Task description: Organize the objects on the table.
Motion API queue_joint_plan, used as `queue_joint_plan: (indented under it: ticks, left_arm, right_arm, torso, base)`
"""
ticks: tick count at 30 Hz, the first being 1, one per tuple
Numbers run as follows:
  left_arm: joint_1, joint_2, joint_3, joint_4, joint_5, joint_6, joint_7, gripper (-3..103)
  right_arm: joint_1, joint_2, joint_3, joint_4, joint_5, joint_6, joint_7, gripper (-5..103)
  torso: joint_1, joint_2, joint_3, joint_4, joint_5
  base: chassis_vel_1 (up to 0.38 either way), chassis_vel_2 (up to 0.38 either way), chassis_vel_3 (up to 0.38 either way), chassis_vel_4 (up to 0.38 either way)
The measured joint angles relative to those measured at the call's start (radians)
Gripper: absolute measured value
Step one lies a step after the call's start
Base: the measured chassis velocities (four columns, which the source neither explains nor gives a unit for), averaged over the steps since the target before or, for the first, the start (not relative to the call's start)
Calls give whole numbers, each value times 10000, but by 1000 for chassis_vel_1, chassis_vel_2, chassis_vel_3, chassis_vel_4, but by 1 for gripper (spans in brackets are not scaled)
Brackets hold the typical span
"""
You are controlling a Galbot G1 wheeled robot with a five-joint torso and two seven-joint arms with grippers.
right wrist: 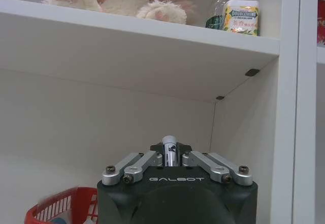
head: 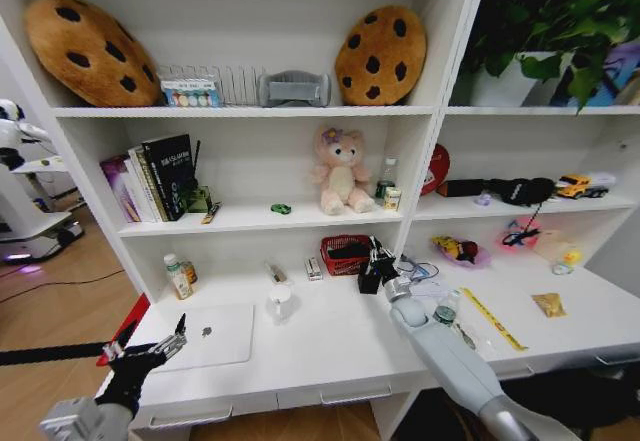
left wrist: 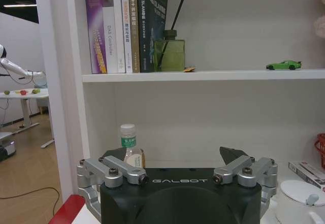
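The long white desk (head: 330,346) under tall white shelving carries a slim silver laptop (head: 213,335); the left pincer (head: 150,349) hangs released beside it, the right pincer (right wrist: 170,155) clenched on a small white-capped tube (right wrist: 169,150) near the red mesh basket (head: 345,254)

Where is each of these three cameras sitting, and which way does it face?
Head view: up on the robot, looking down at the desk and shelves; both arms show.
Left wrist view: behind the open left tool, facing the books and a small bottle.
Right wrist view: behind the right tool, shut on a pen, facing the shelf underside and red basket.
Shared: head and right wrist views both show the plush bear.
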Motion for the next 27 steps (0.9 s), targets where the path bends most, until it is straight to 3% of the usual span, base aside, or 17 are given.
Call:
queue_joint_plan:
  ticks: [7,18,22,24,26,27]
  left_arm:
    - [0,0,0,0,1,0,0,100]
    - [0,0,0,0,1,0,0,100]
    - [0,0,0,0,0,-1,0,100]
    - [0,0,0,0,1,0,0,100]
    - [0,0,0,0,0,0,0,100]
    - [0,0,0,0,0,0,0,100]
  right_arm:
    - [186,413,-178,-335,-10,95,144,12]
    - [250,478,36,-742,-256,122,-38,9]
    - [171,337,130,-499,-165,-302,-266,24]
    - [133,288,157,-379,-145,-419,-291,24]
    - [39,157,197,-116,-101,-539,-301,40]
    - [39,157,197,-116,-101,-539,-301,40]
  torso:
    - [0,0,0,2,0]
    - [-1,1,0,0,1]
    - [-1,0,0,0,1]
    - [0,1,0,0,1]
    - [-1,1,0,0,2]
    - [-1,1,0,0,2]
  base:
    - [0,0,0,0]
    - [0,0,0,0]
    - [0,0,0,0]
    - [0,0,0,0]
    - [0,0,0,0]
    - [0,0,0,0]
